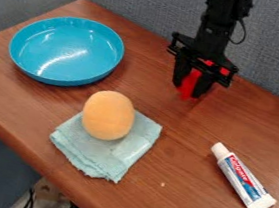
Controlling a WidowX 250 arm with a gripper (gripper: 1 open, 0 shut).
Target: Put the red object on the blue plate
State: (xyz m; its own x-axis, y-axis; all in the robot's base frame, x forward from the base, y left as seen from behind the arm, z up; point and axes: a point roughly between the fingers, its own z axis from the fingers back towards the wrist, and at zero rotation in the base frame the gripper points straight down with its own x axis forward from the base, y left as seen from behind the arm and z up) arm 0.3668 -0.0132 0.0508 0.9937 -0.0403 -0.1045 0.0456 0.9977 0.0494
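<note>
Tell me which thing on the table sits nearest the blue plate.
The orange ball resting on the pale teal cloth is nearest the blue plate; the red object in the gripper and the toothpaste tube lie farther right.

The dark, slender robot arm comes down from the top edge, its wrist vertical and its black end effector (194, 82) pointing straight down. The two fingers stand partly apart, clamped on either side of a small bright red object.
</note>
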